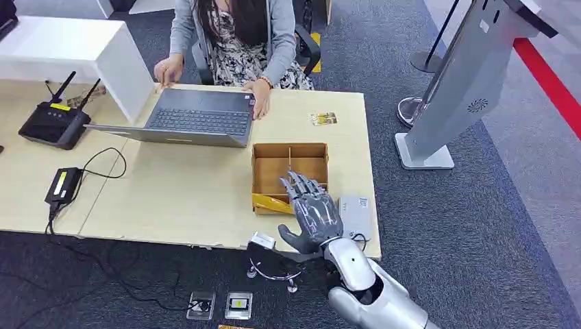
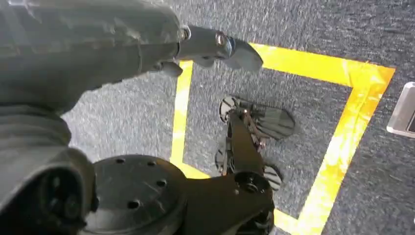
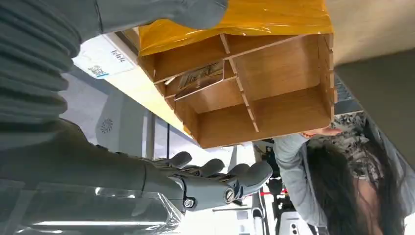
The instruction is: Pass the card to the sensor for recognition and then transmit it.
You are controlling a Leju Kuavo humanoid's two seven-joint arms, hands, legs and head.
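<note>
On the table (image 1: 185,199), from left to right, sit a router (image 1: 55,123), a laptop (image 1: 195,120) with a person (image 1: 236,41) at it, and a brown box (image 1: 288,175) split into compartments by dividers. In the right wrist view a card (image 3: 200,76) leans inside one compartment; the others look bare. The right hand (image 1: 312,212) hovers over the box's near edge, fingers spread, holding nothing. Just right lies the grey sensor (image 1: 356,216). The left hand (image 2: 215,49) hangs over the floor, fingers extended, holding nothing.
</note>
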